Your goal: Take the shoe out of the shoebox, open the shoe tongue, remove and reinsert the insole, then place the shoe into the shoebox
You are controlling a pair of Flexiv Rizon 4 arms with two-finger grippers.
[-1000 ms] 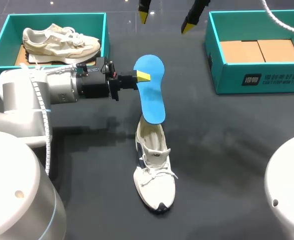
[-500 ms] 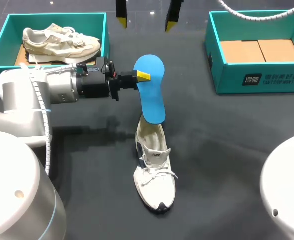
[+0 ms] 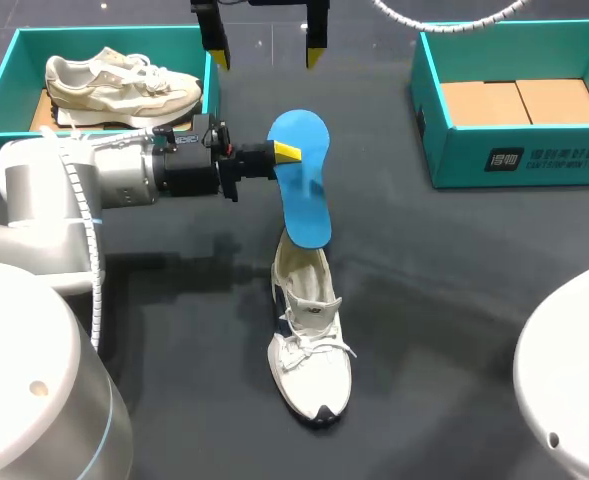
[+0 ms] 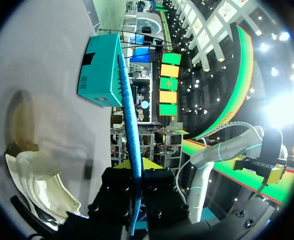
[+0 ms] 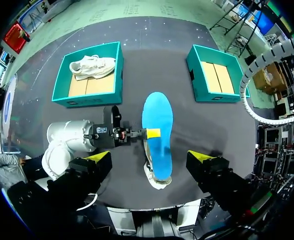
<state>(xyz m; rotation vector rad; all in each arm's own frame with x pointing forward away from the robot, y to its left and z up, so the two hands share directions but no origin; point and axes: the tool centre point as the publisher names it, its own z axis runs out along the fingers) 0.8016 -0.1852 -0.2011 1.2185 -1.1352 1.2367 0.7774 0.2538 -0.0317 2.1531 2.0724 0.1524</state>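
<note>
The shoe (image 3: 310, 345) is lying on the dark table (image 3: 454, 300). Over its heel the left gripper (image 3: 286, 153) is pinching the insole (image 3: 304, 195), seen edge-on in its wrist view. The right gripper (image 5: 149, 157) is gaping high above the shoe.

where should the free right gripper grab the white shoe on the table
Probably across the laced midfoot of the shoe, from above, one finger per side: it stands upright on its sole, and the insole tip sits at the heel opening.

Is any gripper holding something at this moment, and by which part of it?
The left gripper pinches the blue insole by its side edge, near the end away from the white shoe. The right gripper is open, holding nothing.
</note>
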